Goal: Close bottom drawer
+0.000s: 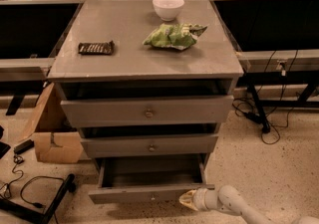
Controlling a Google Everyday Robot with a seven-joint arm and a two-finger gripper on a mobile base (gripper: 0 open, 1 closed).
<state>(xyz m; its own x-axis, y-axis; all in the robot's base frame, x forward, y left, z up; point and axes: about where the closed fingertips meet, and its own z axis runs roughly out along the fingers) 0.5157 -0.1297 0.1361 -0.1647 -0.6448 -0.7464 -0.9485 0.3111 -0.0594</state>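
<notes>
The bottom drawer (124, 195) sits at the foot of the grey bench (129, 29), pulled well out so that its plain grey box interior shows from above. A small round knob (152, 198) marks the middle of its slim front. The tool (188, 199), pale and yellowish at its tip, reaches in from the lower right on a white arm (234, 203) and lies against or just beside the right end of that front; it is pressed together. Above, the middle drawer (149, 146) and the top drawer (147, 112) each stand slightly out. On the bench top rest a white bowl (168, 7), a green bag (174, 35) and a dark wrapped bar (96, 48). A cardboard box (52, 133) sits on the floor to the left.
</notes>
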